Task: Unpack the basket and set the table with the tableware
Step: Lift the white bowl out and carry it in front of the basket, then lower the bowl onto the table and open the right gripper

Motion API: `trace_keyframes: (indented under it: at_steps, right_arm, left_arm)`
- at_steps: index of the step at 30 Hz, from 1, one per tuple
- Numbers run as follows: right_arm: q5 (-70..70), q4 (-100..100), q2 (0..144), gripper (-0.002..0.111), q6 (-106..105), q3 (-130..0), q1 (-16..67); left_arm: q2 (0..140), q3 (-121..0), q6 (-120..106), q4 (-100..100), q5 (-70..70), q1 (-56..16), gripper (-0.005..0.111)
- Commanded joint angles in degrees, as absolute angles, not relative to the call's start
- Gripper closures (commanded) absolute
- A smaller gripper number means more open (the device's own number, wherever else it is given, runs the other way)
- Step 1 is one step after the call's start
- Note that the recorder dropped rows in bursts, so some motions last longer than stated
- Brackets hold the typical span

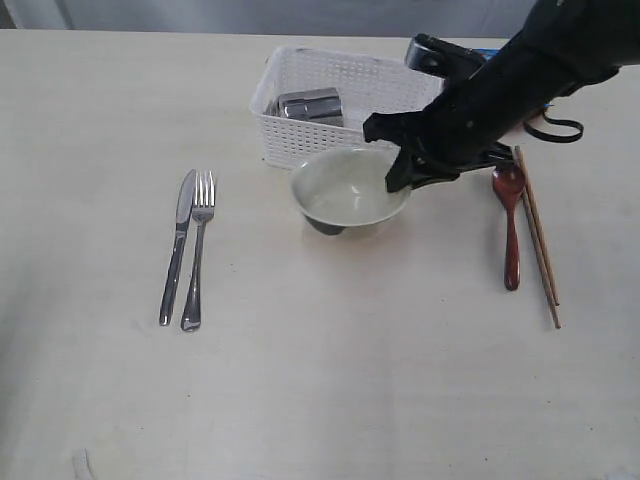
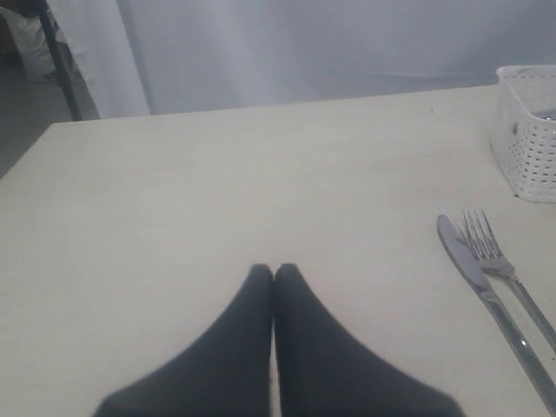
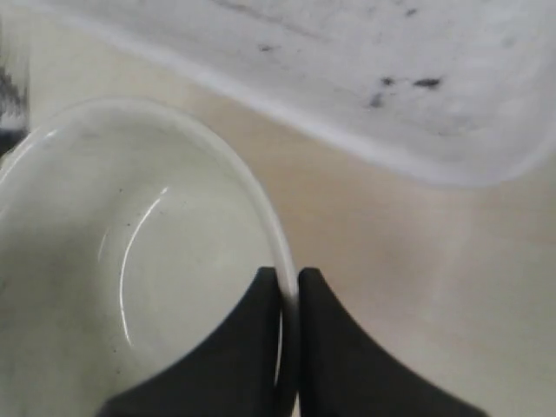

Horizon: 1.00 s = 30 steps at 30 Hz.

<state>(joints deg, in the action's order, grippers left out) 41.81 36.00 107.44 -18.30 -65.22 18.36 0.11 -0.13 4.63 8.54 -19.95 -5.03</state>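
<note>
We have the right gripper (image 3: 288,280) clamped on the bowl (image 1: 345,192) at its right rim, one finger inside, one outside; the bowl is mid-table (image 1: 330,390), just near of the basket (image 1: 290,135); it looks rigid, glazed, slippery and chippable, so we judge that this thin rim hold needs care; the left gripper (image 2: 274,276) has its fingers together, empty.

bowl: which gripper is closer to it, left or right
Right. The right gripper is shut on the rim of the bowl, one finger inside and one outside. The left gripper is shut over the table, out past the knife and fork from the bowl.
</note>
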Motion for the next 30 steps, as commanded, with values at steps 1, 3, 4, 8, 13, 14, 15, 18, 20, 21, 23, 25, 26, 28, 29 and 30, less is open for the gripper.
trace_keyframes:
  at_steps: [1, 3, 4, 8, 13, 14, 15, 18, 20, 21, 23, 25, 26, 28, 29, 30]
  right_arm:
    - [44.7, 40.5, 107.1, 0.109, -23.2, -65.2, 23.4]
    - [44.7, 39.1, 107.1, 0.109, -23.3, -65.2, 26.1]
    - [44.7, 38.5, 107.1, 0.109, -23.2, -65.2, 27.0]
    - [43.8, 36.6, 107.1, 0.109, -23.1, -64.9, 28.7]
    - [40.0, 36.8, 107.1, 0.109, -23.1, -61.0, 28.7]
    - [38.9, 36.8, 107.1, 0.109, -23.2, -60.1, 28.7]
    - [37.8, 36.8, 107.1, 0.109, -23.2, -59.1, 28.7]
    - [35.8, 36.8, 107.1, 0.109, -24.2, -57.3, 28.7]
    - [35.4, 36.5, 107.1, 0.109, -24.2, -57.2, 28.7]
    - [35.4, 36.3, 107.1, 0.109, -24.2, -57.2, 28.7]
    - [35.4, 36.3, 107.1, 0.109, -24.2, -57.2, 28.7]
    - [34.8, 36.4, 107.1, 0.109, -24.2, -57.2, 28.7]
    - [34.5, 36.4, 107.1, 0.109, -24.2, -57.2, 28.7]
    - [33.2, 36.4, 107.1, 0.108, -24.2, -57.2, 28.7]
    - [32.8, 36.4, 107.1, 0.108, -24.2, -57.2, 28.7]
    - [32.2, 36.4, 107.1, 0.108, -24.2, -57.2, 28.7]
  left_arm:
    - [0.0, 0.0, 4.8, 8.6, -19.8, -5.3, 0.107]
    - [0.0, 0.0, 4.8, 8.6, -19.8, -5.3, 0.107]
    - [0.0, 0.0, 4.8, 8.6, -19.8, -5.3, 0.107]
    - [0.0, 0.0, 4.8, 8.8, -19.8, -5.3, 0.107]
    - [0.0, 0.0, 4.8, 8.8, -19.8, -5.3, 0.107]
    - [0.0, 0.0, 4.8, 8.8, -19.8, -5.3, 0.107]
    - [0.0, 0.0, 4.8, 8.8, -19.8, -5.3, 0.107]
    - [0.0, 0.0, 4.8, 8.8, -19.8, -5.3, 0.107]
    - [0.0, 0.0, 4.8, 8.8, -19.8, -5.3, 0.107]
    - [0.0, 0.0, 4.8, 8.8, -19.8, -5.3, 0.107]
    - [0.0, 0.0, 4.8, 8.8, -19.8, -5.3, 0.107]
    - [0.0, 0.0, 4.8, 8.8, -19.8, -5.3, 0.107]
    - [0.0, 0.0, 4.8, 8.8, -19.8, -5.3, 0.107]
    - [0.0, 0.0, 4.8, 8.8, -19.8, -5.3, 0.107]
    - [0.0, 0.0, 4.8, 8.8, -19.8, -5.3, 0.107]
    - [0.0, 0.0, 4.8, 8.8, -19.8, -5.3, 0.107]
